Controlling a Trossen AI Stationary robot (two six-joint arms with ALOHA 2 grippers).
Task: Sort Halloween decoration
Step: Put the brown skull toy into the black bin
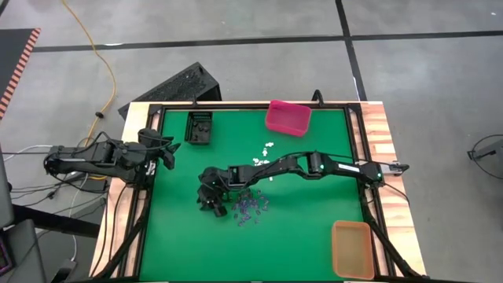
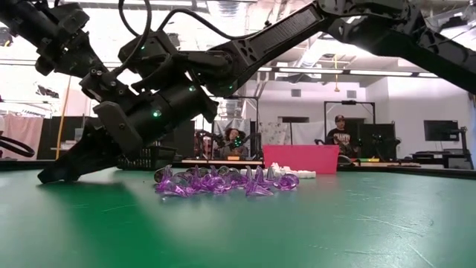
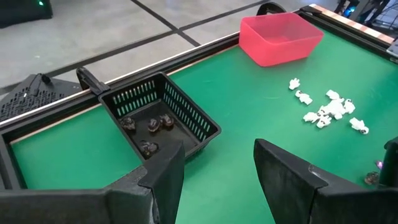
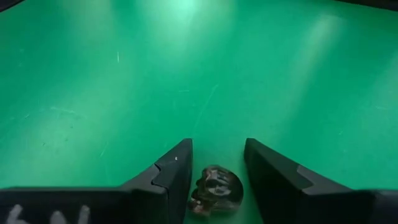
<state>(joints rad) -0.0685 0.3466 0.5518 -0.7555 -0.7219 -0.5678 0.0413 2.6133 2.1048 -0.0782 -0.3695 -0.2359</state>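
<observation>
My right tool (image 1: pixel 211 201) is lowered to the green bench (image 1: pixel 299 244), left of the purple trinkets (image 1: pixel 250 207). Its fingers (image 4: pixel 174 177) are spread, with a dark skull trinket (image 4: pixel 216 190) lying on the bench between them; whether either finger touches it I cannot tell.

My left tool (image 1: pixel 167 151) waits over the left edge of the bench, fingers (image 3: pixel 166 180) spread and holding nothing.

Position of the decoration:
- Purple trinkets: a loose cluster near the bench centre, just beside my right tool (in the low view they lie as a low heap (image 2: pixel 223 182)).
- White trinkets (image 3: pixel 326 109): scattered between the centre and the pink bin (image 1: pixel 288 116), which stands at the far edge.
- Black trinkets (image 3: pixel 148 127): four show on the floor of the black bin (image 3: pixel 186 112), at the far left of the bench.

The orange bin (image 1: pixel 353 248) stands at the near right corner. A person (image 2: pixel 342 138) shows in the room beyond the bench.
</observation>
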